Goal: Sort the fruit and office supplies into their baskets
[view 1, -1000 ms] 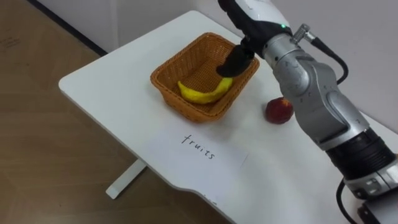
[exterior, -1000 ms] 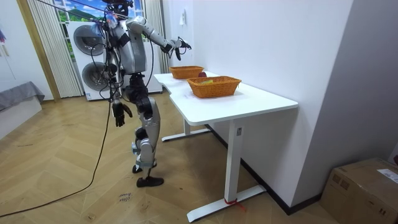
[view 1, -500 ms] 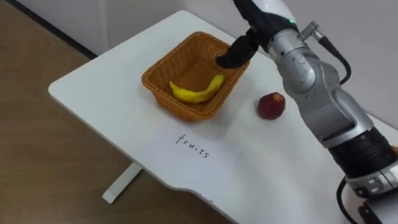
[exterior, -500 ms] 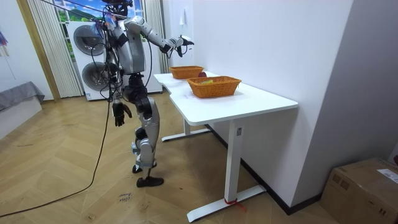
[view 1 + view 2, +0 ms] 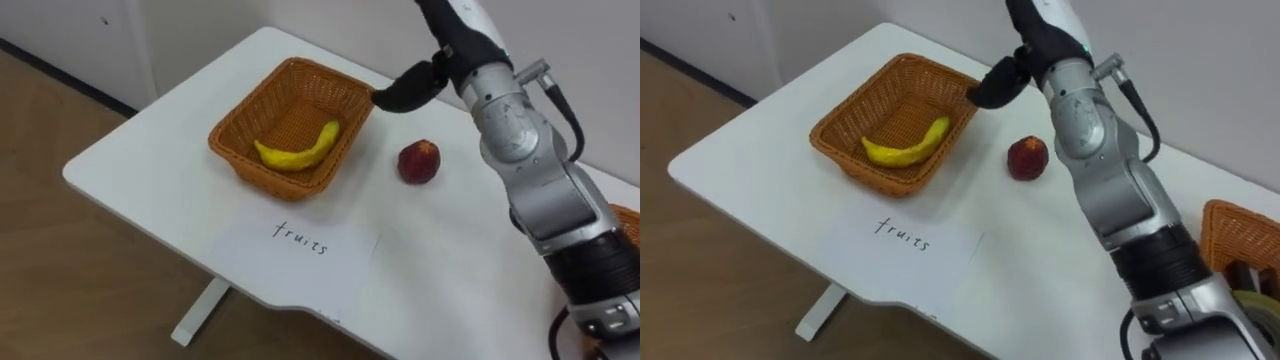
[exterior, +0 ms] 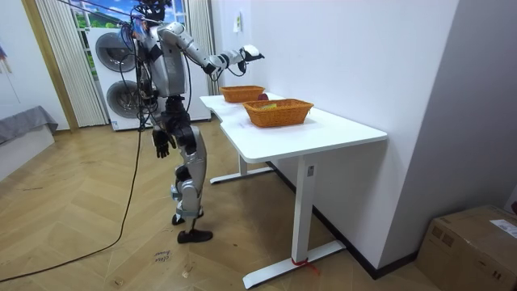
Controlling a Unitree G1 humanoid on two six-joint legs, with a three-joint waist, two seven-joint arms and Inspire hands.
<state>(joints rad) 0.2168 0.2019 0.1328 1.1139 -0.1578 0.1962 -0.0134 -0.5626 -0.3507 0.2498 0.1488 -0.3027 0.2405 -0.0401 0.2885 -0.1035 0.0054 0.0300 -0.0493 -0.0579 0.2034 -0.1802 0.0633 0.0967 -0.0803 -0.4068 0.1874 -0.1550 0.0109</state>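
Nearest, at the front edge of the white desk [image 5: 130,160], a sheet of white paper [image 5: 300,255] lying flat, with a handwritten word on it. At the same depth, at the right margin of the right eye view, part of the rim of a second wicker basket [image 5: 1238,232]. Just beyond the paper, near but not touching it, a rectangular wicker basket [image 5: 235,160], set at an angle to the desk's edge. Inside this basket, on its floor toward the near wall, a yellow banana [image 5: 297,150], curved and lying on its side. To the right of the basket, apart from it on the bare desk top, a round red fruit [image 5: 419,161], resting alone. Farther back, above the basket's far right corner and clear of the rim, the right hand [image 5: 405,90], dark, fingers loosely extended toward the left and holding nothing. Behind it, the pale wall. Seen from the room view: robot upright on a wooden floor at the far end of the desk, right arm reaching out over the desk top, left hand [image 6: 161,144] hanging beside the hip, open or closed not to be told from that far off.
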